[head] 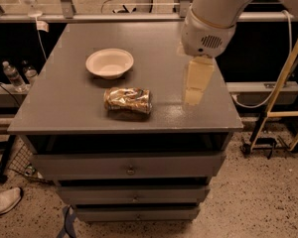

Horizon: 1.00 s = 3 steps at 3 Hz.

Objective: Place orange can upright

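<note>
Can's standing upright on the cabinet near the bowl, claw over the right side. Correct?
No. The camera view shows the can lying on its side, not upright. It is on the cabinet near the bowl, claw over the right side.

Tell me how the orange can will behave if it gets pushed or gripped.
The orange can lies on its side, so a push would probably roll it toward the bowl or the front edge of the table. Its shiny side may prove slippery. The gripper hovers above the table beside it.
</note>
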Motion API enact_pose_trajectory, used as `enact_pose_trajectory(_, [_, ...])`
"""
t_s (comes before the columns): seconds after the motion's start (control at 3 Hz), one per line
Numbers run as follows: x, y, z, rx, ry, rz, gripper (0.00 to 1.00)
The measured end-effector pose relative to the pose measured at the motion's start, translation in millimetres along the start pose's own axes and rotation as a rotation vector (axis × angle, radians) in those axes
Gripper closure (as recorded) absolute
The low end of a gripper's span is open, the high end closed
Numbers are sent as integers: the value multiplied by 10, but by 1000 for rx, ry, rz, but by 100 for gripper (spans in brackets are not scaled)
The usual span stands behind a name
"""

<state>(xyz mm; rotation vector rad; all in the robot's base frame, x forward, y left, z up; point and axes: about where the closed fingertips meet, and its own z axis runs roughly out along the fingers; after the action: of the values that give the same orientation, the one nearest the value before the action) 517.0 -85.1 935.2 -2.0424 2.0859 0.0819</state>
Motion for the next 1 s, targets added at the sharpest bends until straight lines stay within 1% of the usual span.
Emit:
enact_pose_trajectory(0.33, [-321,-195,248,-79,-27,-21,0])
enact_pose_trajectory(0.67, [-575,-306,447,-119,-19,-2,0])
enact_pose_trajectory(1.0, [-756,-345,618,-117,45,39,0])
